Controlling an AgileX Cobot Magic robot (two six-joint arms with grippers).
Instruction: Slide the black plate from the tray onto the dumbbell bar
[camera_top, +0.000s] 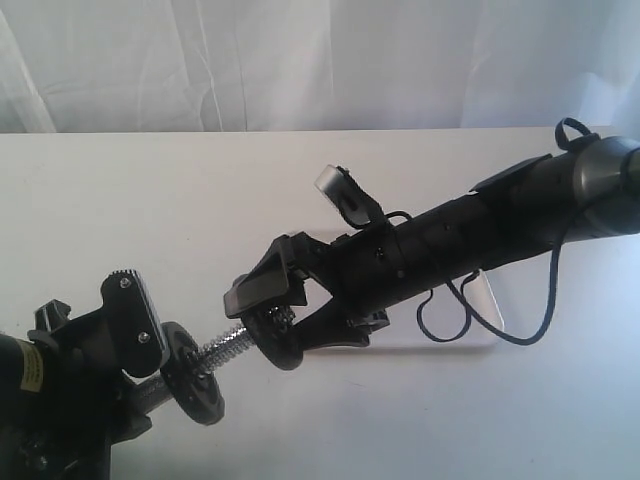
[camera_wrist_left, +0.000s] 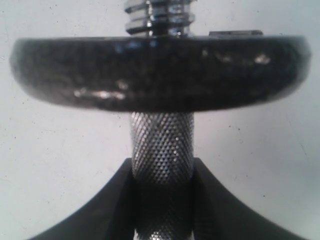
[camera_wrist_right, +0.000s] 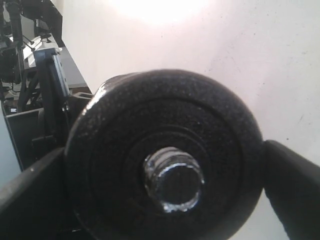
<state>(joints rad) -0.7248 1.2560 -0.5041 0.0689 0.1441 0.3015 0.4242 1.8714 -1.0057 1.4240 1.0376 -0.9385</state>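
Black plate (camera_wrist_right: 165, 110) fills the centre of the right wrist view, pinched by its rim in the right gripper (camera_top: 272, 325) so its hole lines up with the dumbbell bar (camera_top: 228, 348), whose tip pokes through. The left gripper (camera_wrist_left: 162, 210) clamps the knurled middle, likely to steady it.

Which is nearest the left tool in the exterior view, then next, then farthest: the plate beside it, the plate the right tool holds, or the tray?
1. Inner plate: on the bar, right beside the left tool.
2. Held plate: at the bar's tip, in the right tool.
3. Tray: far right, behind the right arm.
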